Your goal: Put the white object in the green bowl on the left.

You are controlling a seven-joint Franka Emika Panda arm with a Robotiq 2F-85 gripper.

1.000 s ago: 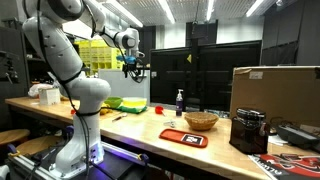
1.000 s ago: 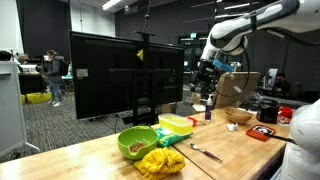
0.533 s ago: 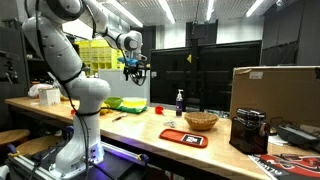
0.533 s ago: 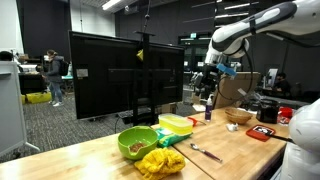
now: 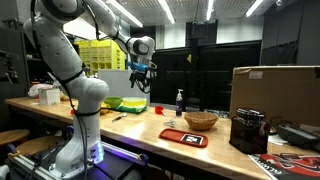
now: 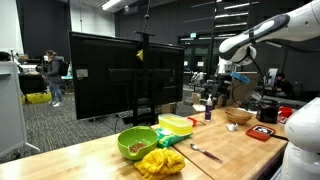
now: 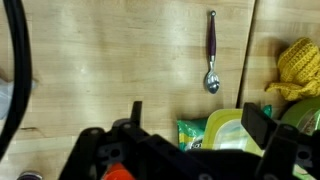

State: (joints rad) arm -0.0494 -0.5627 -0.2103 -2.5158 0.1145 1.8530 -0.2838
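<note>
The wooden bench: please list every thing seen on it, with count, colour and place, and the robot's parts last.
green bowl: one, lime, bench end
cloth: one, yellow, beside green bowl
container: one, yellow-green, behind the cloth
spoon: one, metal, dark handle, bare wood
bottle: one, dark, mid-bench
woven bowl: one, tan, beyond bottle
tray: one, red, near woven bowl
cardboard box: one, brown, opposite end
white object: one, white, near robot base
gripper: one, dark, open, above bench
arm: one, white, before bench

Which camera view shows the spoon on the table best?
The wrist view: the spoon lies whole, seen from straight above, handle and head clear. In the first exterior view it is a tiny sliver, without detail.
</note>
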